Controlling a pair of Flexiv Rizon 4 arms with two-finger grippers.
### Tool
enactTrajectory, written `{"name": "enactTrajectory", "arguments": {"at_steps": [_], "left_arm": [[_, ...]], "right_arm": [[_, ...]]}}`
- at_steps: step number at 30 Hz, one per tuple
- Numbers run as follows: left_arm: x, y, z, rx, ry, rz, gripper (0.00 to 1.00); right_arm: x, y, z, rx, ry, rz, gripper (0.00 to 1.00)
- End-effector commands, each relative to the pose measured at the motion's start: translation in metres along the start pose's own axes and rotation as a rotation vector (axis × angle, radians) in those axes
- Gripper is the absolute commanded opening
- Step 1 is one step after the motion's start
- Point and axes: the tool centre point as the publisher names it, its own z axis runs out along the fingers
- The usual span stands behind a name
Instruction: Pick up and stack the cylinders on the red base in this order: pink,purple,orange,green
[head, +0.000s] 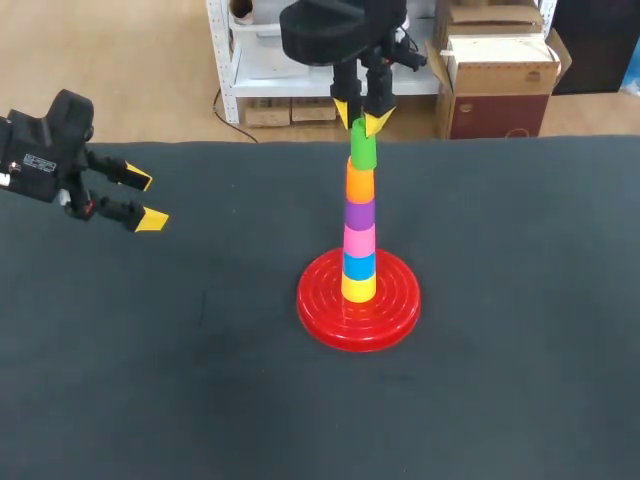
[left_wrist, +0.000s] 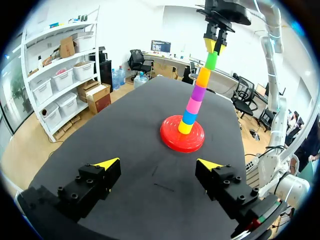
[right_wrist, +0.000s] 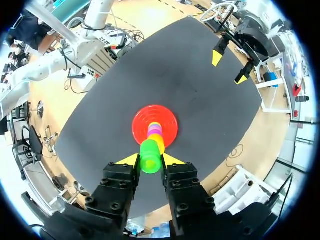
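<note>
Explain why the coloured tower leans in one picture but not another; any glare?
Head view: the tower stands nearly straight; the red base shows pale glints on its ridges. Left wrist view: the fisheye lens makes it lean. Right wrist view: the green cylinder in the right pincer hides most of it.

The table (head: 150, 380) has a dark, matte, evenly lit cover. In the head view, its far edge crosses the upper frame.

Black blocky fingers (left_wrist: 95, 187), yellow wedge tips, recessed screws, white arm links (left_wrist: 272, 30)
</note>
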Motion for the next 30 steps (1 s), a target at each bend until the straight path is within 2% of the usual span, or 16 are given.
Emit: {"name": "enactTrajectory", "arguments": {"at_steps": [1, 14, 20, 30], "left_arm": [[0.002, 0.001, 0.0, 0.0, -0.003, 0.003, 1.0], [0.002, 0.001, 0.0, 0.0, -0.003, 0.003, 1.0], [0.002, 0.001, 0.0, 0.0, -0.003, 0.003, 1.0], [0.002, 0.001, 0.0, 0.0, -0.003, 0.003, 1.0]], "right_arm": [[0.001, 0.001, 0.006, 0.018, 0.01, 0.003, 0.0], [0.002, -0.005, 0.011, 0.009, 0.01, -0.005, 0.0], [0.005, -0.006, 0.013, -0.007, 0.035, 0.006, 0.0], [0.001, 0.0, 0.022, -0.016, -0.001, 0.022, 0.0]]}}
